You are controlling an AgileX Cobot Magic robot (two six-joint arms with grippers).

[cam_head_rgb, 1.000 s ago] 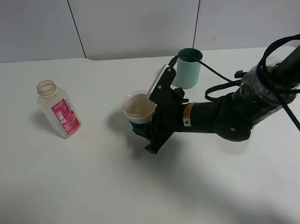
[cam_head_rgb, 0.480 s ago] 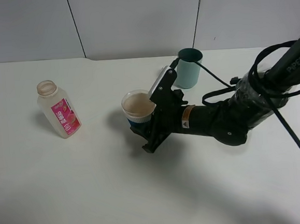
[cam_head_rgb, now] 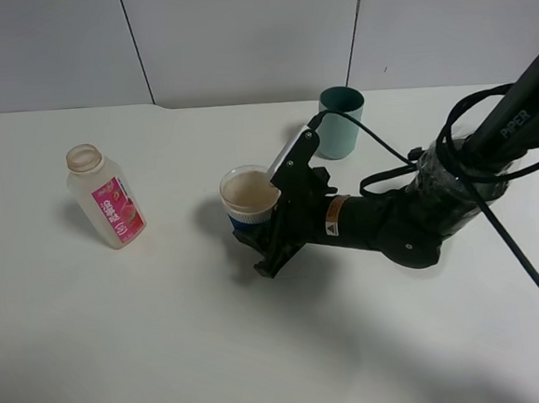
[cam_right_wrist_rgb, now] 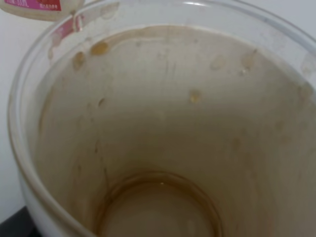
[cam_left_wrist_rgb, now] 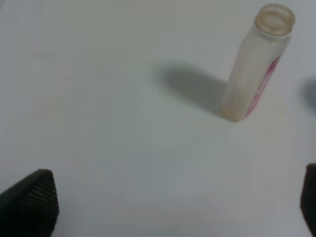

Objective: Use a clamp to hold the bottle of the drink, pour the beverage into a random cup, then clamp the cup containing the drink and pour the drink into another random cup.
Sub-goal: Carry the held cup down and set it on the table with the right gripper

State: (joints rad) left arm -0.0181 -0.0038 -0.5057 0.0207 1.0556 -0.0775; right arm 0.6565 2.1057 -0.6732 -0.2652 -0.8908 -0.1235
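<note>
Right gripper (cam_head_rgb: 272,215) clamped on the blue-banded cup (cam_head_rgb: 248,199), near table centre, cup upright and held just off or on the tabletop; hard to tell which. Seen from the right wrist, inside of cup (cam_right_wrist_rgb: 163,128) stained brown, a thin ring of beverage (cam_right_wrist_rgb: 158,207) at the bottom. Teal cup (cam_head_rgb: 340,121) at about one o'clock from the held cup, close behind the arm. Empty-looking bottle (cam_head_rgb: 106,196) standing at nine o'clock, well apart. Left gripper (cam_left_wrist_rgb: 168,207) wide apart, holding nothing, hovering over bare table (cam_head_rgb: 170,359).

Risks: squeezing the thin wall and slopping; swinging the forearm into the teal cup; tipping early, spilling onto the table.
</note>
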